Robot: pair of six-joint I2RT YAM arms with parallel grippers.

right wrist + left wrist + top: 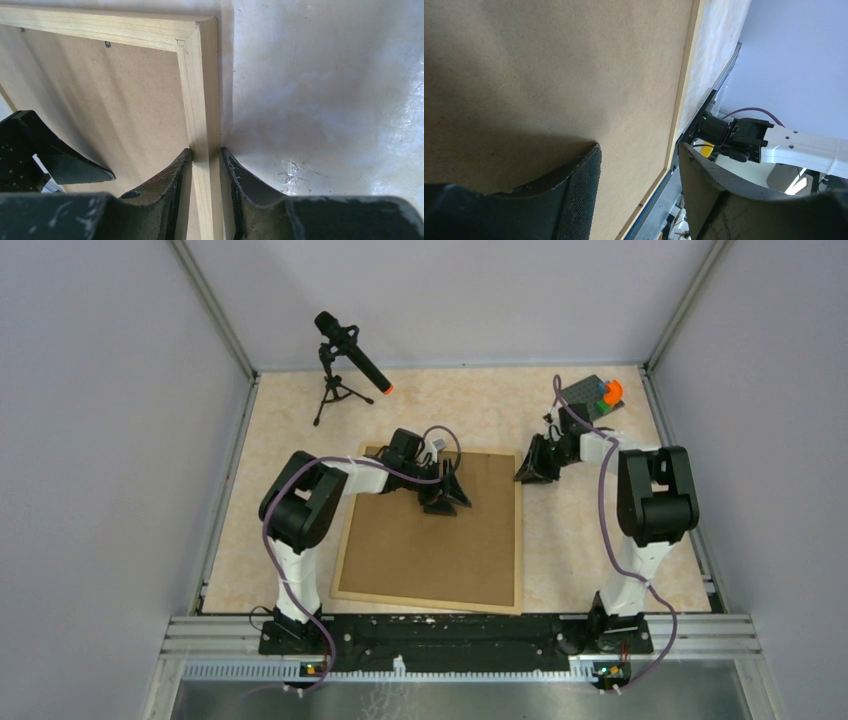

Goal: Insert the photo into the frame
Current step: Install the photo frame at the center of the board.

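The frame [519, 540], thin light wood strips, lies flat on the table with the brown backing board [430, 540] filling it. The photo is hidden. My left gripper [447, 495] is open and empty, low over the board's far part; in the left wrist view [639, 150] its jaws stand wide apart over the board [549, 65] near the frame's strip [684, 85]. My right gripper [527, 468] is shut on the frame's right strip near its far corner; the right wrist view [206, 152] shows both fingers pinching the wood [200, 90], one finger on the board's side [110, 100].
A black microphone on a small tripod [345, 355] stands at the back left. A grey plate with coloured blocks [598, 395] sits at the back right, just behind the right arm. Grey walls and metal rails close the table in on three sides.
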